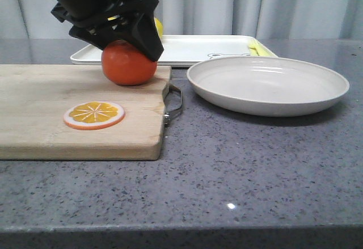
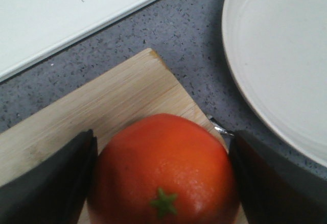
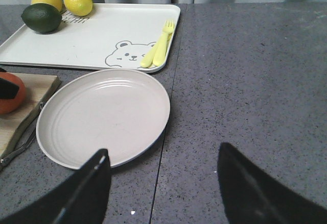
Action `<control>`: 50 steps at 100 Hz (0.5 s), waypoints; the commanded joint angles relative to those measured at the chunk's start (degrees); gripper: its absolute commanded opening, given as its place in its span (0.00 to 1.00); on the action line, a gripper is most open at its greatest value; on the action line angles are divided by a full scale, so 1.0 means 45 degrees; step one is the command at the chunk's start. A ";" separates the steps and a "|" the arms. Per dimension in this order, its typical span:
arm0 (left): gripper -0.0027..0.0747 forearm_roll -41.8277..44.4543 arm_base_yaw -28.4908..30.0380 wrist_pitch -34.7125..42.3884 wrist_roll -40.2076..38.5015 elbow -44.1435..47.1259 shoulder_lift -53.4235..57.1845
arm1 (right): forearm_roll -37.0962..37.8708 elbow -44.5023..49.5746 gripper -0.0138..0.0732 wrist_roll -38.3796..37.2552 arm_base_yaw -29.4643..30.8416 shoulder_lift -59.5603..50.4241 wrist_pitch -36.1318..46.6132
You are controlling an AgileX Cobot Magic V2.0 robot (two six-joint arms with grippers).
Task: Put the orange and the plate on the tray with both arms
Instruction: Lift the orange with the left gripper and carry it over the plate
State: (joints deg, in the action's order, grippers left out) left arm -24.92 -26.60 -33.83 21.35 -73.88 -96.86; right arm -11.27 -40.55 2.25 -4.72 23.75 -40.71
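The orange [image 1: 127,64] sits on the far right corner of the wooden cutting board. My left gripper [image 1: 128,49] reaches down over it, and in the left wrist view [image 2: 163,143] both black fingers press against the sides of the orange [image 2: 163,168]. The off-white plate [image 1: 266,84] lies on the table right of the board, and also shows in the right wrist view [image 3: 102,117]. The white tray [image 1: 193,47] with the bear print [image 3: 127,53] lies behind them. My right gripper [image 3: 163,152] is open and empty above bare table, beside the plate's near edge.
The cutting board [image 1: 57,107] has a metal handle [image 1: 174,104] facing the plate, and an orange slice disc [image 1: 93,114] lies on it. On the tray lie two lemons [image 3: 77,1], a lime [image 3: 41,17] and a yellow fork [image 3: 161,45].
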 commanded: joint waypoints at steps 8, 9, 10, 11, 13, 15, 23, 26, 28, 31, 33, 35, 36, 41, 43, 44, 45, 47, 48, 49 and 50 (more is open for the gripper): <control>0.44 -0.0259 -0.0103 -0.0036 -0.0093 -0.0457 0.0514 | 0.0029 -0.0444 0.70 0.0088 0.0096 0.0218 0.0945; 0.44 -0.0259 -0.0103 -0.0068 -0.0093 -0.0498 0.0514 | 0.0029 -0.0444 0.70 0.0088 0.0096 0.0218 0.0945; 0.44 -0.0259 -0.0103 -0.0060 -0.0093 -0.0538 0.0514 | 0.0029 -0.0444 0.70 0.0088 0.0096 0.0218 0.0945; 0.44 -0.0259 -0.0103 -0.0097 -0.0093 -0.0561 0.0514 | 0.0029 -0.0444 0.70 0.0088 0.0096 0.0218 0.0945; 0.44 -0.0259 -0.0103 -0.0133 -0.0093 -0.0640 0.0514 | 0.0029 -0.0444 0.70 0.0088 0.0096 0.0218 0.0945; 0.44 -0.0259 -0.0103 -0.0156 -0.0093 -0.0736 0.0514 | 0.0029 -0.0444 0.70 0.0088 0.0096 0.0218 0.0945; 0.44 -0.0259 -0.0103 -0.0526 -0.0093 -0.1230 0.0514 | 0.0029 -0.0444 0.70 0.0088 0.0096 0.0218 0.0945; 0.44 -0.0259 -0.0103 -0.0617 -0.0093 -0.1438 0.0514 | 0.0029 -0.0444 0.70 0.0088 0.0096 0.0218 0.0945; 0.44 -0.0296 -0.0132 -0.0738 -0.0093 -0.1610 0.0514 | 0.0029 -0.0444 0.70 0.0088 0.0096 0.0218 0.0945; 0.44 -0.0351 -0.0185 -0.0820 -0.0093 -0.1896 0.0514 | 0.0029 -0.0444 0.70 0.0088 0.0096 0.0218 0.0945; 0.44 -0.0351 -0.0233 -0.0917 -0.0093 -0.2009 0.0514 | 0.0029 -0.0444 0.70 0.0088 0.0096 0.0218 0.0945; 0.44 -0.0351 -0.0281 -0.0952 -0.0093 -0.2167 0.0514 | 0.0029 -0.0444 0.70 0.0088 0.0096 0.0218 0.0945; 0.44 -0.0351 -0.0302 -0.0952 -0.0093 -0.2269 0.0514 | 0.0029 -0.0444 0.70 0.0088 0.0096 0.0218 0.0945; 0.44 -0.0351 -0.0495 -0.0983 -0.0093 -0.2585 0.0514 | 0.0029 -0.0444 0.70 0.0088 0.0096 0.0218 0.0945; 0.44 -0.0351 -0.0566 -0.0983 -0.0093 -0.2707 0.0514 | 0.0029 -0.0444 0.70 0.0088 0.0096 0.0218 0.0945; 0.44 -0.0351 -0.0597 -0.0983 -0.0093 -0.2745 0.0514 | 0.0029 -0.0444 0.70 0.0088 0.0096 0.0218 0.0945; 0.44 -0.0351 -0.0665 -0.0983 -0.0093 -0.2819 0.0514 | 0.0029 -0.0444 0.70 0.0088 0.0096 0.0218 0.0945; 0.44 -0.0351 -0.0765 -0.0956 -0.0093 -0.2893 0.0514 | 0.0029 -0.0444 0.70 0.0088 0.0096 0.0218 0.0945; 0.44 -0.0351 -0.0796 -0.0958 -0.0093 -0.2960 0.0483 | 0.0029 -0.0444 0.70 0.0088 0.0096 0.0218 0.0945; 0.44 -0.0351 -0.0858 -0.0958 -0.0093 -0.2996 0.0486 | 0.0029 -0.0444 0.70 0.0088 0.0096 0.0218 0.0945; 0.44 -0.0351 -0.0890 -0.0931 -0.0093 -0.3065 0.0486 | 0.0029 -0.0444 0.70 0.0088 0.0096 0.0218 0.0945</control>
State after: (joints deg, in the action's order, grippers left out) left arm -24.81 -28.64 -39.93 21.35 -83.88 -96.86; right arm -11.27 -40.55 2.25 -4.72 23.75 -40.71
